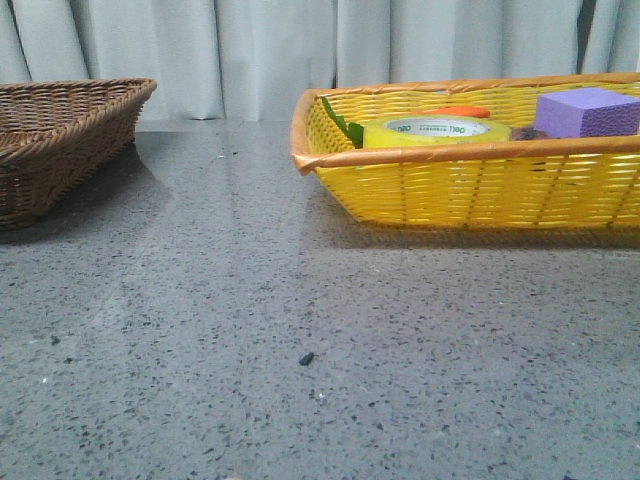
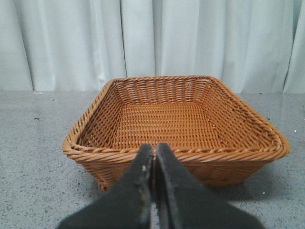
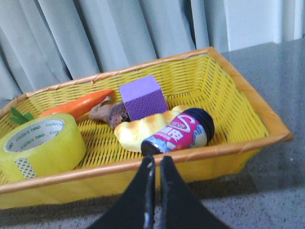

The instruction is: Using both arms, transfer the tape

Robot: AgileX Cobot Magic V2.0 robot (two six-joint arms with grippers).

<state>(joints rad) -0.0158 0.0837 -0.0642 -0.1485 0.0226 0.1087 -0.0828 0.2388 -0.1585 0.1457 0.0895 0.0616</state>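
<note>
The tape (image 1: pixel 437 131), a wide yellow roll with a white core and green print, lies flat at the left end of the yellow basket (image 1: pixel 450 190). It also shows in the right wrist view (image 3: pixel 40 145), with its green-patterned end tab facing me. My right gripper (image 3: pixel 156 160) is shut and empty, in front of the yellow basket's near rim (image 3: pixel 143 164), to the right of the tape. My left gripper (image 2: pixel 154 148) is shut and empty, in front of the near rim of an empty brown wicker basket (image 2: pixel 176 155). Neither gripper shows in the front view.
The yellow basket also holds a purple foam block (image 3: pixel 142 97), an orange carrot (image 3: pixel 78 103), a yellow bread-like piece (image 3: pixel 143 129), a brown lump (image 3: pixel 106 114) and a pink-labelled bottle (image 3: pixel 181 133). The brown basket (image 1: pixel 60 140) stands at the table's far left. Grey curtains hang behind.
</note>
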